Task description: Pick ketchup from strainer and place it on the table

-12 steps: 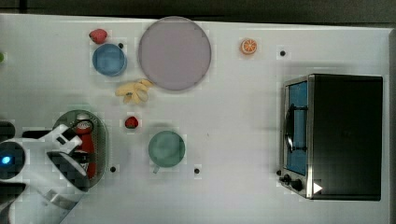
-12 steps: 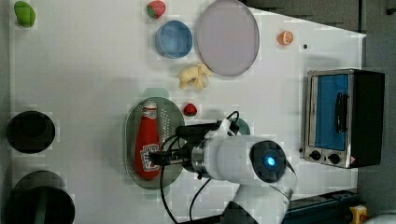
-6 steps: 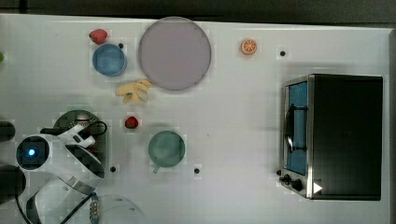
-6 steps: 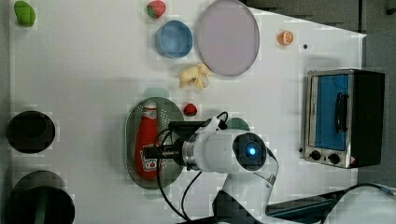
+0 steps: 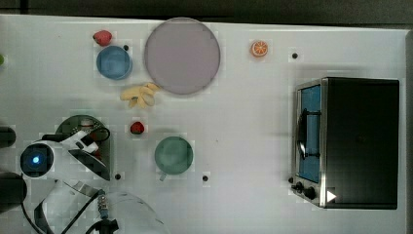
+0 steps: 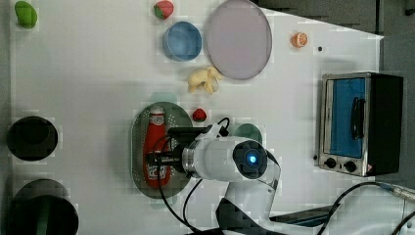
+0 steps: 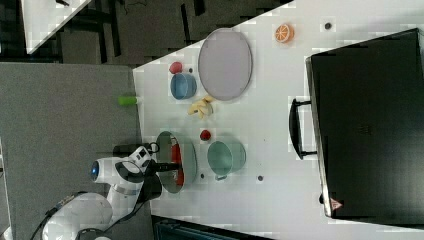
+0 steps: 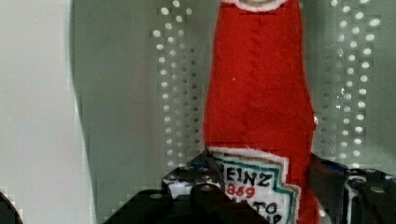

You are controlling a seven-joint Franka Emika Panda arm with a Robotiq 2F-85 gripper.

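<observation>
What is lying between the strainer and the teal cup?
In the left view, a small red strawberry lies between the strainer and the teal cup.

The ketchup bottle [image 8: 258,88] looks like matt red felt with stitched seams. The strainer [image 8: 140,93] is smooth pale-green plastic with holes. The toaster oven [image 5: 348,141] has shiny metal trim.

Three high views share table [image 5: 243,146], wrist close-up

We see a grey floor [image 7: 65,105] beside the worktop in the right view, a dark gap beyond its far edge, and another white surface [image 7: 47,17] in the corner.
</observation>
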